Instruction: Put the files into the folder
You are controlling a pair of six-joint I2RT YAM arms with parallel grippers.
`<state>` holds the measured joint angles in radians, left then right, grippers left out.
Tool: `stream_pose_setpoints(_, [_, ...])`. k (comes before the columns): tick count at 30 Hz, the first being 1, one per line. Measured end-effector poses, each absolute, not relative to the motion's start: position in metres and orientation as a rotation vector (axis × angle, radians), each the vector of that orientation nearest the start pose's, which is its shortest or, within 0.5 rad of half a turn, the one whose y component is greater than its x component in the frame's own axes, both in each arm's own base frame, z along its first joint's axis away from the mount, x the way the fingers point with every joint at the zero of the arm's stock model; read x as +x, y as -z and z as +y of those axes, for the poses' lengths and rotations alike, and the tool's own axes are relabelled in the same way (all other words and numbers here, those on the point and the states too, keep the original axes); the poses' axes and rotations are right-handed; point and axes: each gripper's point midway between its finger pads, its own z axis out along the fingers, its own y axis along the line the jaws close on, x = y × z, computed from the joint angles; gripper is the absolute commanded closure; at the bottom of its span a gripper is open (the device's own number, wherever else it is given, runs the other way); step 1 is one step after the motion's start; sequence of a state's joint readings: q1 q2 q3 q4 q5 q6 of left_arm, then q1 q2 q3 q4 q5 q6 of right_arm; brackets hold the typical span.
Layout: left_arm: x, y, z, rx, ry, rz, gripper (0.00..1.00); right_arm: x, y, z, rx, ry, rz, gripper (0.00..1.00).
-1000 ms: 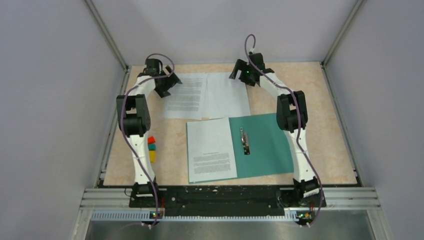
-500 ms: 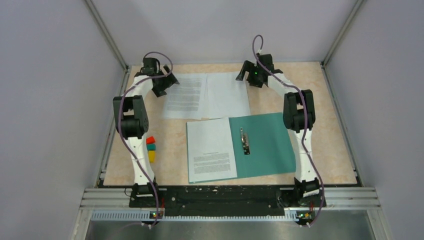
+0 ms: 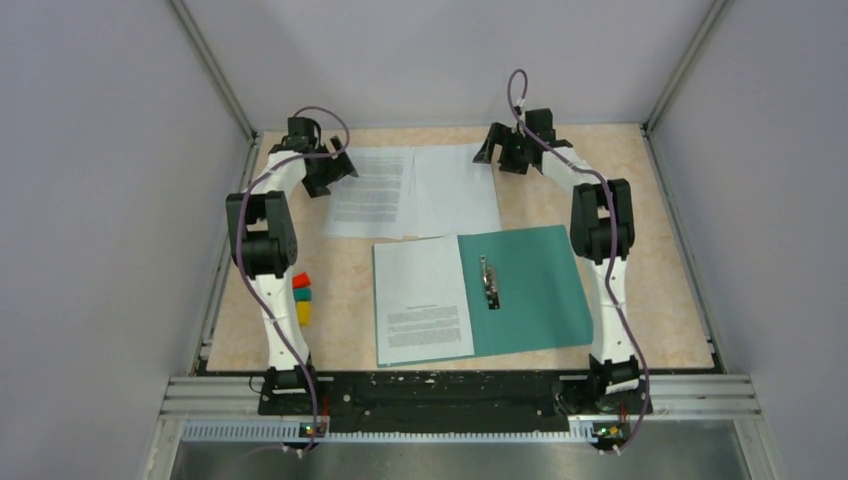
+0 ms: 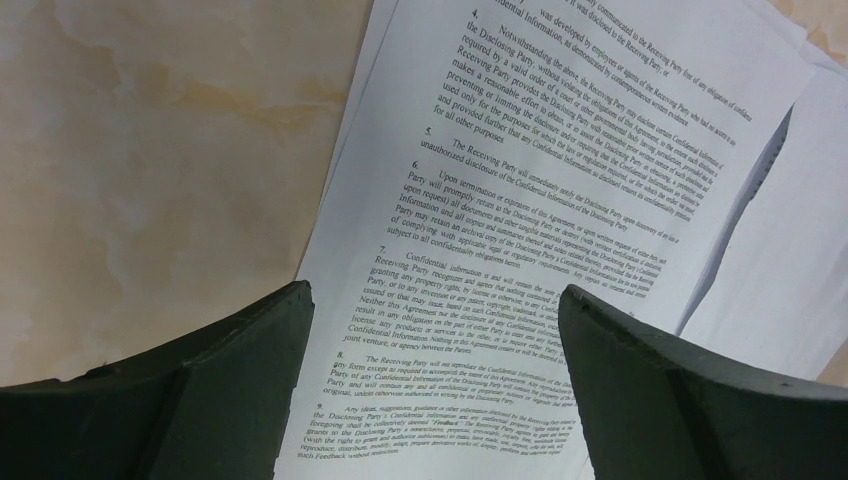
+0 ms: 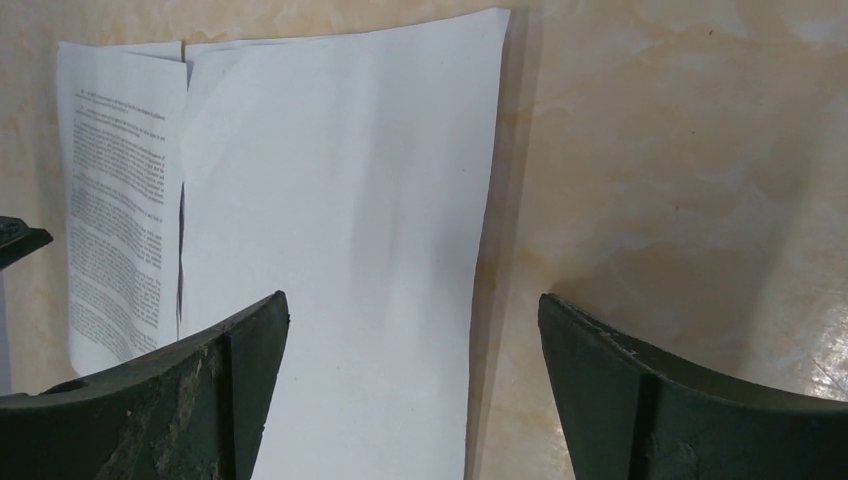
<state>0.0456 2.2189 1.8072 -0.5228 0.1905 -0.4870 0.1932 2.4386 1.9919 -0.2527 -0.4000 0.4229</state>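
The teal folder [image 3: 535,285] lies open at the table's middle, a metal fastener [image 3: 488,282] on its spine and a printed sheet [image 3: 423,300] on its left half. Loose files lie behind it: a printed sheet [image 3: 370,190] and a blank sheet [image 3: 455,188]. My left gripper [image 3: 335,170] is open above the printed sheet's [image 4: 520,200] left edge. My right gripper [image 3: 497,152] is open above the blank sheet's [image 5: 340,230] far right corner, its jaws astride the paper's edge. Both grippers hold nothing.
Red, green and yellow blocks [image 3: 302,298] sit beside the left arm. Grey walls enclose the beige table [image 3: 660,230] at the back and both sides. A black rail [image 3: 440,395] runs along the near edge.
My right gripper has moved slightly to the right, at the blank sheet's far corner. My left gripper has shifted slightly left at the printed sheet's edge. The papers have not moved.
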Motion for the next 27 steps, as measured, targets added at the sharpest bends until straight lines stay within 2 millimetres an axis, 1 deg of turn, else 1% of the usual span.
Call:
stream_pose_setpoints(4, [0.543, -0.057, -0.029, -0.587, 0.427, 2.480, 0.06, 0.592, -0.056, 0.208, 0.018, -0.818, 2.317, 0.06])
stream_pose_setpoints(6, [0.541, -0.050, -0.031, -0.589, 0.437, 2.495, 0.07, 0.593, -0.056, 0.212, 0.000, -0.844, 2.309, 0.06])
stream_pose_setpoints(14, [0.543, -0.049, -0.033, -0.586, 0.451, 2.496, 0.11, 0.592, -0.059, 0.228, -0.048, -0.972, 2.266, 0.08])
stream_pose_setpoints(18, [0.543, -0.049, -0.033, -0.590, 0.452, 2.495, 0.12, 0.590, -0.062, 0.240, -0.057, -1.041, 2.256, 0.10])
stream_pose_setpoints(24, [0.543, -0.049, -0.034, -0.595, 0.455, 2.495, 0.13, 0.573, -0.062, 0.266, -0.072, -1.180, 2.264, 0.12])
stream_pose_setpoints(27, [0.543, -0.048, -0.034, -0.597, 0.455, 2.496, 0.13, 0.566, -0.062, 0.274, -0.091, -1.241, 2.242, 0.13])
